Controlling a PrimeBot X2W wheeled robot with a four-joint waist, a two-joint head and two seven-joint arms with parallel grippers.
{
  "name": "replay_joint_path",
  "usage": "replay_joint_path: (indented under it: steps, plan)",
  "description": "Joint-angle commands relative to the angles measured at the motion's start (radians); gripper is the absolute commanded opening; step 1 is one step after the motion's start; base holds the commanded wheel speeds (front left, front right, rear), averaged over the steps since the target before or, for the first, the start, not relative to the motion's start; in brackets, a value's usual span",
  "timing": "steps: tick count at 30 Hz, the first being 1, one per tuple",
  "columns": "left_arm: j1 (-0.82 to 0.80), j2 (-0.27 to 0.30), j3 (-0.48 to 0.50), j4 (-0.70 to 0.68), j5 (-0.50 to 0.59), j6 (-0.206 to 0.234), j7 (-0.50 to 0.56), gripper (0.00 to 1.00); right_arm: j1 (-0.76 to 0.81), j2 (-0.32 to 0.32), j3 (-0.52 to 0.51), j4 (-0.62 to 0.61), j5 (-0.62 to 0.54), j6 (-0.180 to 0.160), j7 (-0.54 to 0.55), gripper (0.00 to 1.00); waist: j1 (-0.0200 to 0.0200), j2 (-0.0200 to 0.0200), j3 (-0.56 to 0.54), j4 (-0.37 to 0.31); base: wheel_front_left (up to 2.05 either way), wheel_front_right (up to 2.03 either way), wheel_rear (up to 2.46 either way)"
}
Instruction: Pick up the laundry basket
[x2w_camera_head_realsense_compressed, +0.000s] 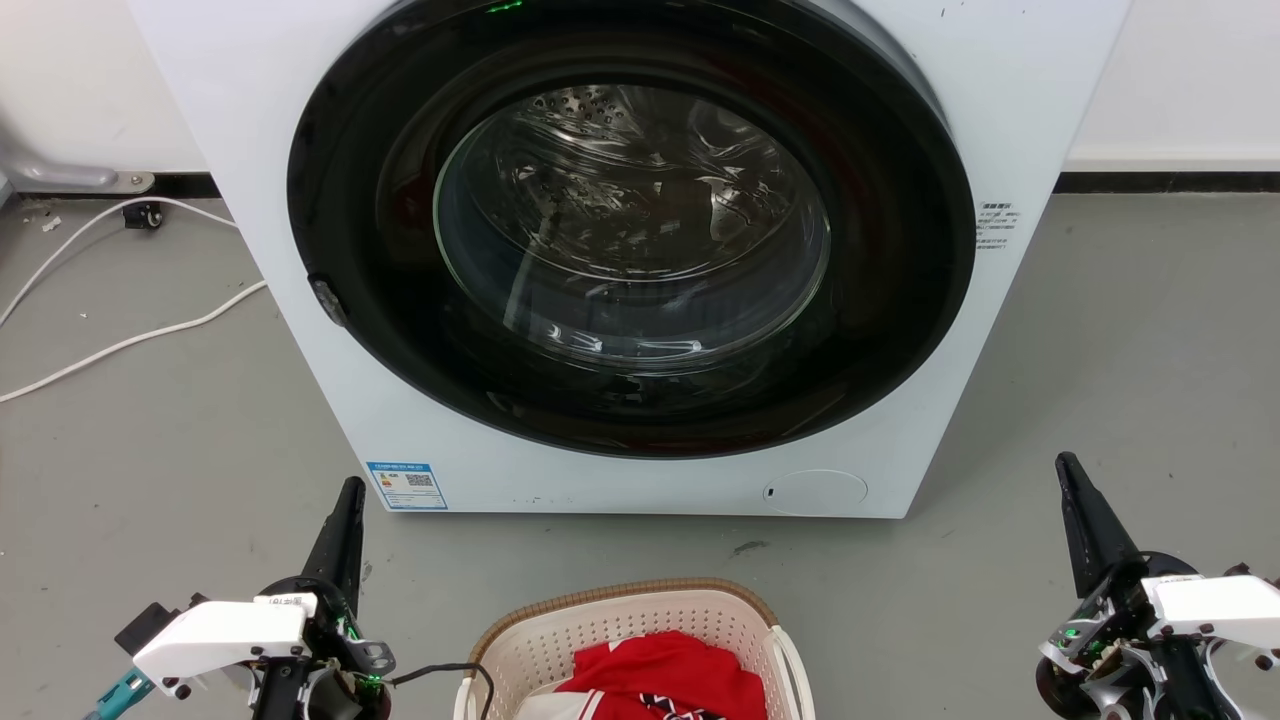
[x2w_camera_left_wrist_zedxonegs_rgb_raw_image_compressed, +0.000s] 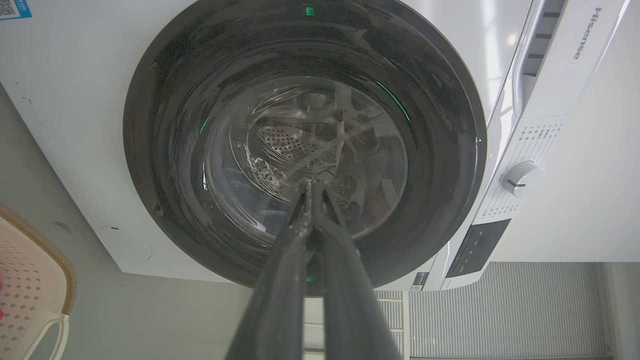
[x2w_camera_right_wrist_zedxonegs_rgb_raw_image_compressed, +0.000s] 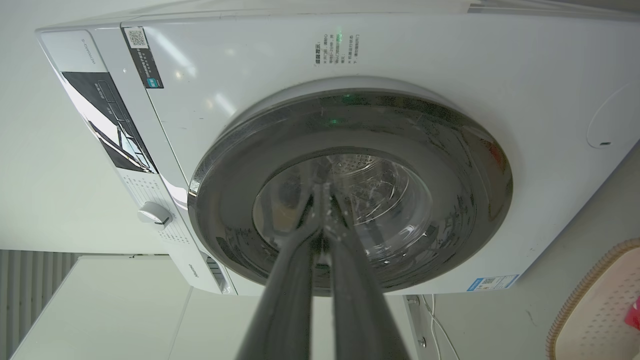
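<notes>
Laundry basket: at the bottom middle of the head view, standing on the grey floor just in front of the washer, apart from it. Cream perforated walls, brown woven-look rim, white handles at both sides. It holds a red garment with some white cloth beside it. Left gripper: at the lower left, to the basket's left and clear of it, with its dark fingers pointing up toward the washer's lower left corner, near the blue label. In the left wrist view its two fingers run pressed together up to the tips, clenched with nothing between them; the basket's rim shows at that view's lower left edge. Right gripper: at the lower right, well apart from the basket and off the washer's right side. In the right wrist view its fingers likewise meet at the tips, clenched and empty; the basket's corner shows at the lower right. Neither gripper touches the basket. Washer: white front loader, round dark-ringed glass door closed, metal drum visible behind it, a small round cover low on the front panel, a white control knob on the top panel. A white cable lies on the floor to the washer's left.
</notes>
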Motion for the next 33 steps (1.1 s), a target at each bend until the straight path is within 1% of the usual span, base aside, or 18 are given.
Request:
replay_joint_path:
  steps: [1, 28, 29, 33]
  plan:
    - [-0.007, 0.003, 0.002, -0.004, 0.0, -0.004, 0.002, 0.0, -0.011, 0.001, 0.0, 0.0, 0.003, 0.0, 0.001, 0.0, 0.0, -0.0001, 0.0, 0.0, 0.0, 0.0, 0.0]
    - [-0.007, 0.003, 0.002, -0.004, 0.0, -0.004, 0.002, 0.0, -0.011, 0.001, 0.0, 0.0, 0.003, 0.0, 0.001, 0.0, 0.0, -0.0001, 0.0, 0.0, 0.0, 0.0, 0.0]
    - [0.0, 0.0, 0.0, 0.0, 0.0, 0.0, 0.0, 1.0, 0.0, 0.0, 0.0, 0.0, 0.0, 0.0, 0.0, 1.0, 0.0, -0.0001, 0.0, 0.0, 0.0, 0.0, 0.0]
    - [0.012, -0.002, -0.005, 0.008, 0.001, 0.0, -0.01, 1.0, 0.013, 0.001, 0.004, 0.014, -0.008, 0.0, -0.01, 1.0, 0.0, -0.0001, 0.0, 0.0, 0.0, 0.0, 0.0]
